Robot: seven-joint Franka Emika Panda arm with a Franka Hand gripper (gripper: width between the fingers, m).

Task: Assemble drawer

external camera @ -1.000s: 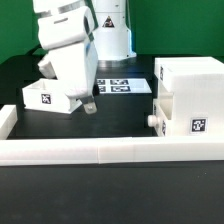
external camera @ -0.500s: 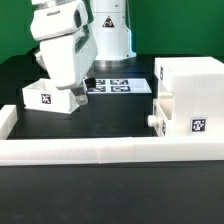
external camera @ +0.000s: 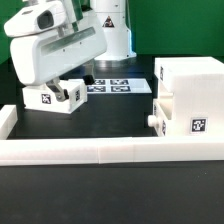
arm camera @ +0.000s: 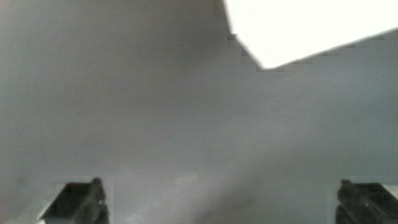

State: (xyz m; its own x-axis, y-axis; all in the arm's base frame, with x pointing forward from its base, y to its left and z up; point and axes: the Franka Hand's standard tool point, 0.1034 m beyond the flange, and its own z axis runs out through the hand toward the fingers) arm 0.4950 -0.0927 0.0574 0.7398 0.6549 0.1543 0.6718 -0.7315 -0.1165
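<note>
The tall white drawer housing [external camera: 195, 80] stands at the exterior view's right. A small tray [external camera: 188, 121] with a knob [external camera: 152, 120] sits against its front. A second open-top tray [external camera: 40, 98] with a tag lies at the left. My gripper [external camera: 68, 92] hangs at that tray's right end, and the tilted white hand covers much of the tray. In the wrist view my gripper [arm camera: 219, 205] is open and empty. Its fingertips [arm camera: 75, 200] stand far apart over blurred grey. A white corner [arm camera: 311, 30] shows beyond them; I cannot tell which part it is.
A long low white rail [external camera: 100, 150] runs across the front with a short end piece at the left. The marker board [external camera: 118, 86] lies flat at the back centre. The arm's base [external camera: 112, 30] stands behind it.
The hand has swung toward the exterior view's left and tilted over. It now covers less of the left tray's right end. The trays and housing have not moved.
</note>
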